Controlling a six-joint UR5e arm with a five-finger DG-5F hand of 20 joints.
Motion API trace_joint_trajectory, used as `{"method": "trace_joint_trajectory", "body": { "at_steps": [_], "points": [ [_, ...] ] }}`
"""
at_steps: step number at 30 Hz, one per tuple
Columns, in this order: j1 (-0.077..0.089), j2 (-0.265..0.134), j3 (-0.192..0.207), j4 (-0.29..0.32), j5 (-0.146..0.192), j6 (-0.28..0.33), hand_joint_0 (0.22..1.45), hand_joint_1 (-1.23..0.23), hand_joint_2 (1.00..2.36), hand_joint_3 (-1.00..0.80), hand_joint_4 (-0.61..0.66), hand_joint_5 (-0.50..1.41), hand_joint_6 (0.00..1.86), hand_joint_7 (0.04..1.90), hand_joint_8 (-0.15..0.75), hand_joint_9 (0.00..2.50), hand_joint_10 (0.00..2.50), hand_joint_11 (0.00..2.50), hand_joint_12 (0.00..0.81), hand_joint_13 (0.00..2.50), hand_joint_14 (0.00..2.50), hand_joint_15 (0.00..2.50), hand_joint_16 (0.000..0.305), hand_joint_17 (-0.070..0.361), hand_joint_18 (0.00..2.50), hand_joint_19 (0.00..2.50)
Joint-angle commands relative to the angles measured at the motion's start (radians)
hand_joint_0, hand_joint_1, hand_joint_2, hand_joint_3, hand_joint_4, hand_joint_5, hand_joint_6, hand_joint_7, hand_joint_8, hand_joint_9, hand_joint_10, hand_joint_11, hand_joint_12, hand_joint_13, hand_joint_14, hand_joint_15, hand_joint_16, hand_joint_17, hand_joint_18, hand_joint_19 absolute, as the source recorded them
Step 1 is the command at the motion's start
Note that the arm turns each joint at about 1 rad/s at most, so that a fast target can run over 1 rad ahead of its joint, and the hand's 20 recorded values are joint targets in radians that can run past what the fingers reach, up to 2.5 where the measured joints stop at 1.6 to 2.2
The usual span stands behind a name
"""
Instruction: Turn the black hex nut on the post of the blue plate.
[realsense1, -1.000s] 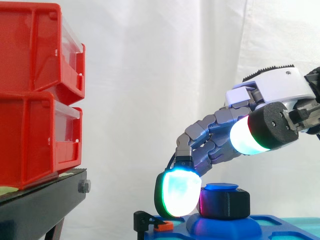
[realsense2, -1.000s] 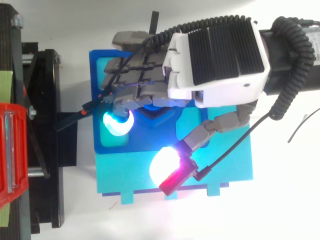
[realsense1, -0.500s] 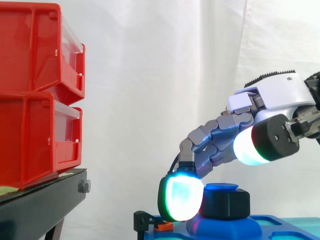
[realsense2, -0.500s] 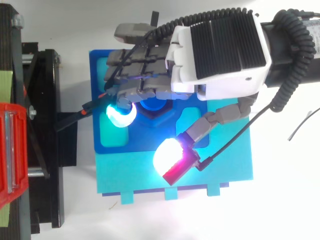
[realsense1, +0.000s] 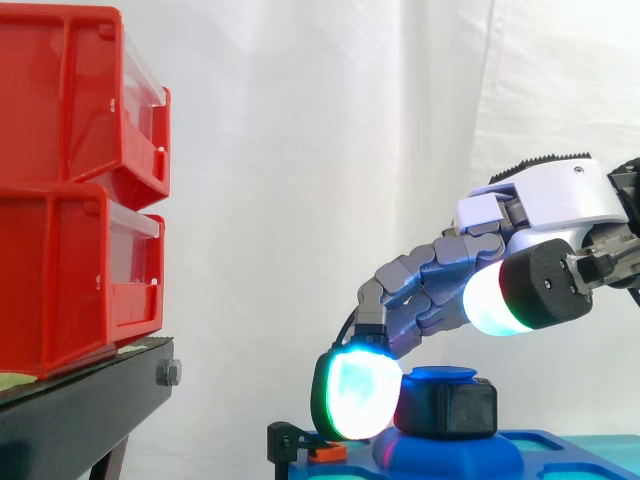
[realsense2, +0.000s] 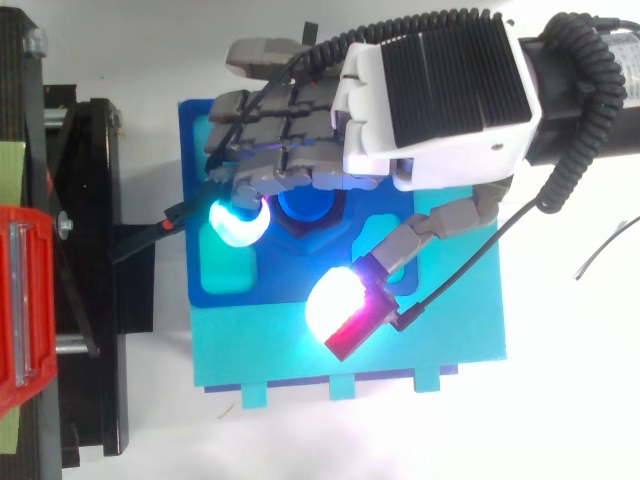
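The black hex nut (realsense1: 452, 408) sits on the blue-capped post (realsense2: 300, 205) that rises from the blue plate (realsense2: 195, 150). My hand (realsense2: 440, 100) reaches in from the right and hangs over the post, its fingers curled down over the nut. One glowing cyan-green fingertip pad (realsense1: 352, 394) presses against the nut's left side. The thumb, with its white and red pad (realsense2: 338, 308), stands off from the nut on the camera's side, over the lighter cyan base (realsense2: 250, 350). In the top view the fingers hide only the upper edge of the nut.
Two stacked red bins (realsense1: 70, 190) stand on a black stand (realsense1: 80, 410) to the left. A small black and orange clip (realsense1: 312, 449) sits at the plate's left edge, between the plate and the stand. A white curtain hangs behind.
The fingertip pad has shifted a little along the nut's left side, and the nut's faces look slightly turned. The hand came down a bit; the thumb stays apart.
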Motion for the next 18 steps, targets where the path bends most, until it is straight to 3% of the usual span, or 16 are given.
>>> {"method": "trace_joint_trajectory", "body": {
  "at_steps": [1, 12, 18],
  "points": [
    [-0.001, 0.000, 0.000, 0.001, 0.000, 0.000, 0.49, -0.34, 1.00, -0.50, 0.22, -0.18, 0.50, 0.88, 0.278, 0.39, 0.00, 0.04, 0.378, 0.25, 0.00, 0.00, 0.053, 0.120, 0.02, 0.07],
    [-0.013, 0.000, 0.000, 0.003, -0.025, 0.000, 0.49, -0.34, 1.00, -0.50, 0.22, -0.18, 0.50, 0.88, 0.279, 0.39, 0.00, 0.05, 0.378, 0.25, 0.00, 0.00, 0.054, 0.121, 0.01, 0.07],
    [-0.028, 0.000, 0.000, 0.005, -0.043, -0.002, 0.49, -0.34, 1.00, -0.50, 0.22, -0.18, 0.50, 0.88, 0.279, 0.39, 0.00, 0.05, 0.378, 0.25, 0.00, 0.00, 0.054, 0.121, 0.01, 0.07]
  ]
}}
